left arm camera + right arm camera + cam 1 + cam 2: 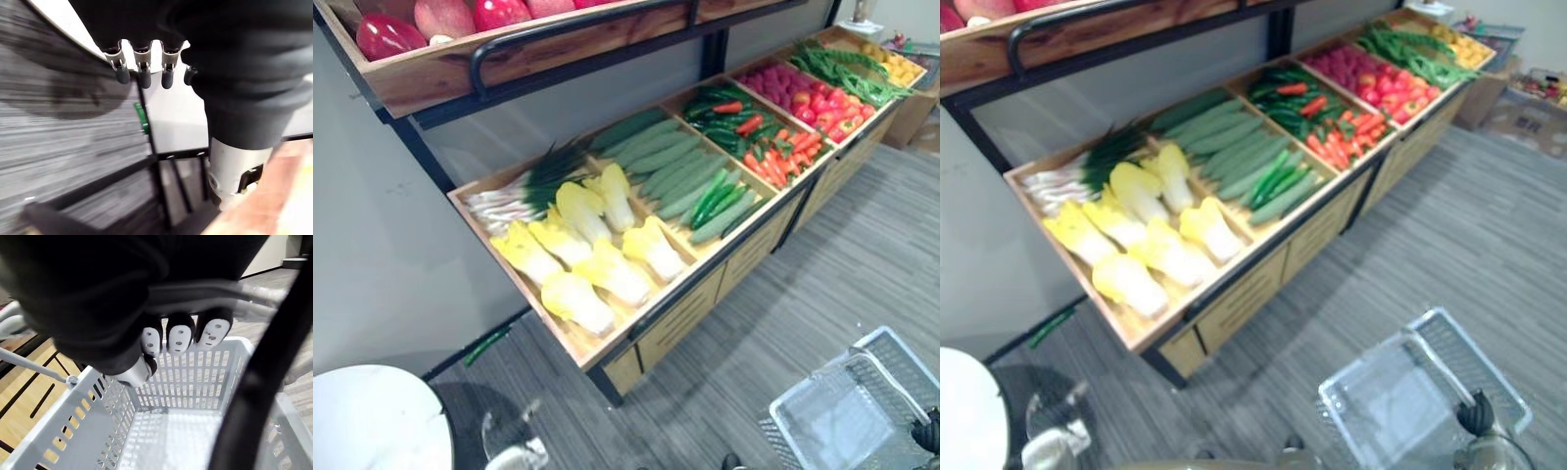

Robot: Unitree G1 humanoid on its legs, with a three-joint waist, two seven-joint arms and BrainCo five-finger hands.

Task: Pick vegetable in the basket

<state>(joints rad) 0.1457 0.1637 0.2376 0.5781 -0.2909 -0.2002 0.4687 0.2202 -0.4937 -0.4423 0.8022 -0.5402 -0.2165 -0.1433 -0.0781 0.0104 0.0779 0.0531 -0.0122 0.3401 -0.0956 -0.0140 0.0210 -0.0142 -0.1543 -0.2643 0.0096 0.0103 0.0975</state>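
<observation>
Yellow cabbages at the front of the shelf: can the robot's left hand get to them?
Probably yes. The left hand hangs low, open and empty, near the tray end where the yellow cabbages lie uncovered. Nothing stands between them; it would only need lifting over the wooden rim.

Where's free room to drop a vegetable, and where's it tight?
The grey plastic basket in the right hand is empty. The grey carpet between it and the wooden produce stand is bare. Every stand compartment is packed; yellow cabbages crowd the nearest.
</observation>
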